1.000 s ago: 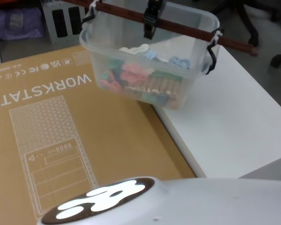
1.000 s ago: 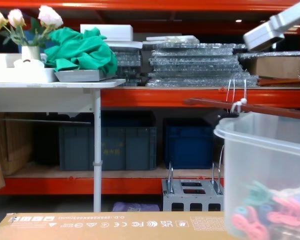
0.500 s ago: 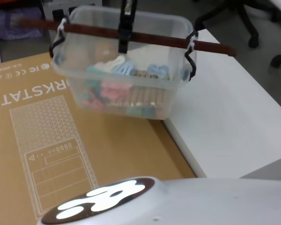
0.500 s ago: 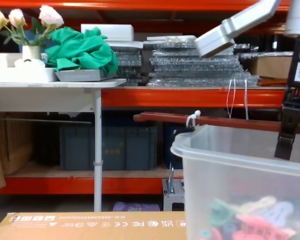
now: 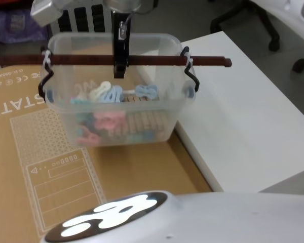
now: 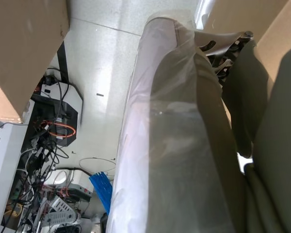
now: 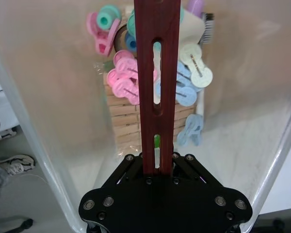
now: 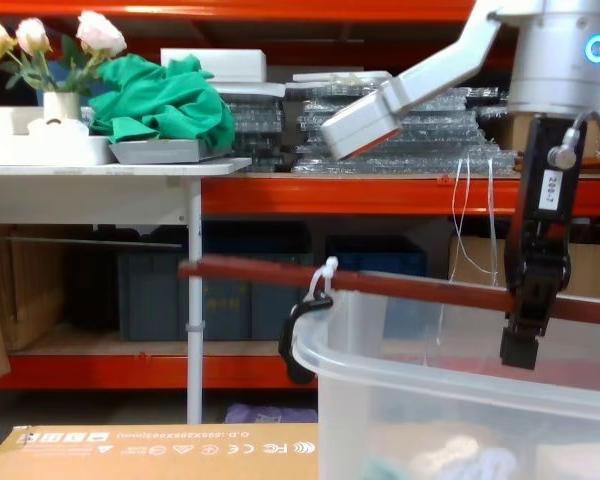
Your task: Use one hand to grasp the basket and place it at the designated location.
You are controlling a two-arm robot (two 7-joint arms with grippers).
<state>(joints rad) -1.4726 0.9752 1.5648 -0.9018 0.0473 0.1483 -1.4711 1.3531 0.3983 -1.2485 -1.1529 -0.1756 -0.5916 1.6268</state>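
- We see one basket (image 5: pixel 61 109) over one cardboard box (image 5: pixel 20 167), just beside the white surface (image 5: pixel 253 126).
- One right claw (image 5: pixel 119 68) pinches the middle of its one bar handle (image 5: pixel 157 60), which is tied on by two white zip ties (image 5: pixel 46 54).
- Pink, blue and white pegs (image 5: pixel 109 121) lie inside; we cannot count them.
- Behind, orange shelves (image 8: pixel 330 195) carry two dark blue crates (image 8: pixel 220 295).

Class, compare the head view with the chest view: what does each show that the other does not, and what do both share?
Head view alone: the white table beside the cardboard box. Chest view alone: orange shelving, a green cloth, flowers and the arm's blue glowing ring. Both: the right end effector shut on the bar handle of the basket.
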